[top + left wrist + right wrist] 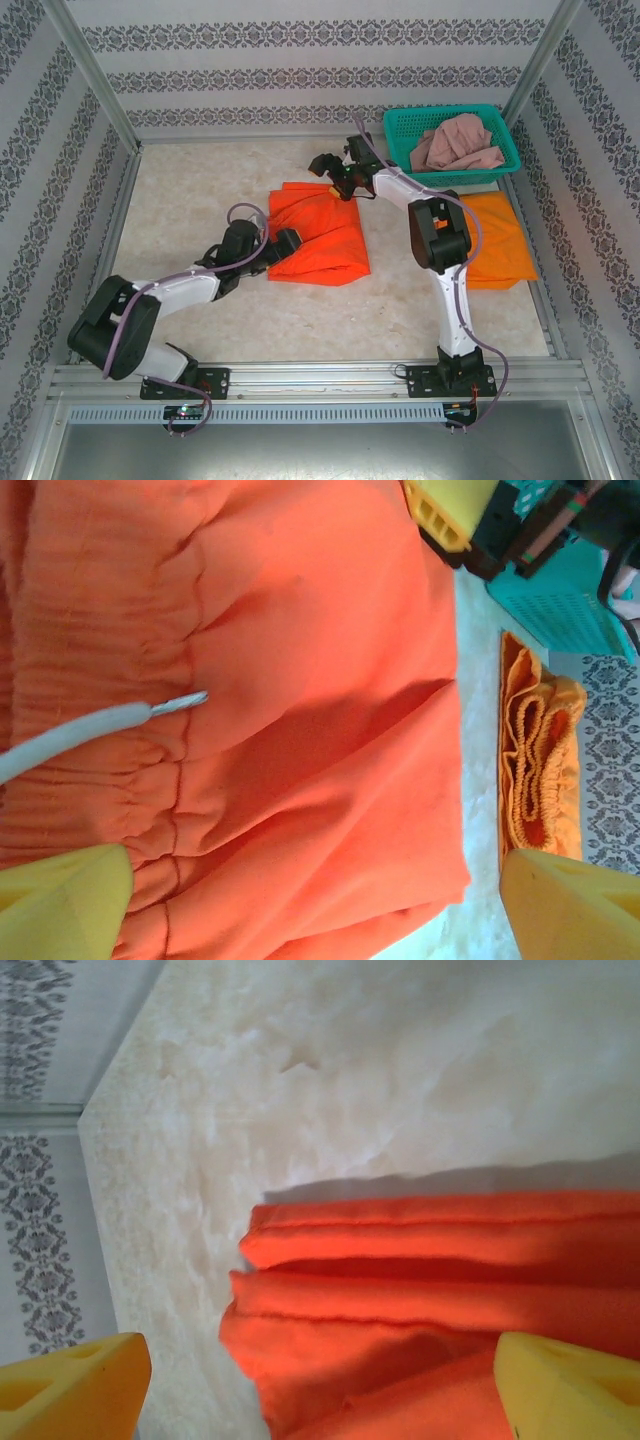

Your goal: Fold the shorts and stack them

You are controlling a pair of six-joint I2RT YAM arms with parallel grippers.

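Observation:
The red-orange shorts (318, 238) lie partly folded in the middle of the table, their gathered waist and white drawstring (100, 725) close under the left wrist camera. My left gripper (287, 241) is open at their left edge, its yellow fingers (65, 905) spread over the waistband. At the shorts' far edge, my right gripper (334, 172) is open above the layered hems (420, 1290), nothing between its fingers (565, 1385). The yellow-orange shorts (495, 250) lie folded at the right. The dusty pink shorts (457, 145) sit crumpled in the teal basket (398, 130).
The basket stands at the back right corner, just behind the folded yellow-orange shorts (540, 770). Patterned walls and metal frame posts (95, 75) enclose the marble-look tabletop (200, 180). Bare table lies left of and in front of the red-orange shorts.

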